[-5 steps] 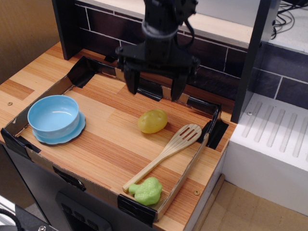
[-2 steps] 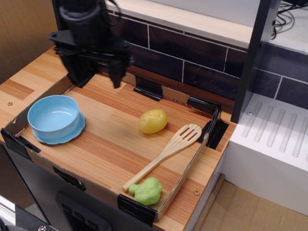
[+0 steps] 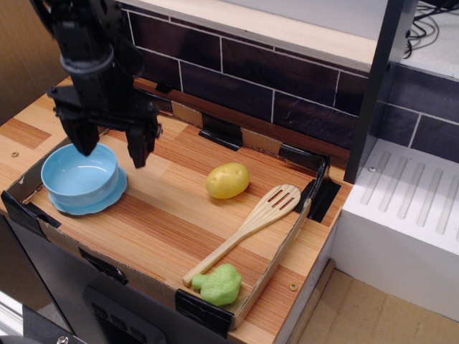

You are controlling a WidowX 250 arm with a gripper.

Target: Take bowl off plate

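The black arm descends from the upper left of the view, its wrist vertical and the gripper [image 3: 112, 147] pointing straight down over the back-left part of the wooden tray [image 3: 172, 215]. The two fingers are spread wide apart and hold nothing. One fingertip [image 3: 84, 142] overlaps the far rim of the bowl [image 3: 79, 174] in this view; whether it touches the rim cannot be determined. The other fingertip hangs just beside the bowl, on its right, over bare wood.

The bowl is round, deep, glossy light-blue plastic with a plain rim. It sits upright on the plate [image 3: 107, 198], a flat, round, light-blue plastic disc whose shallow rim shows around the bowl's base. Both rest at the front-left corner of the tray.

The tray floor is striped wood grain, bordered by low cardboard walls with black tape at the corners. Near the centre lies a smooth yellow potato [image 3: 227, 180]. A slotted wooden spatula [image 3: 247, 231] lies diagonally to its right, and a lumpy green toy [image 3: 217, 284] sits beside the handle end.
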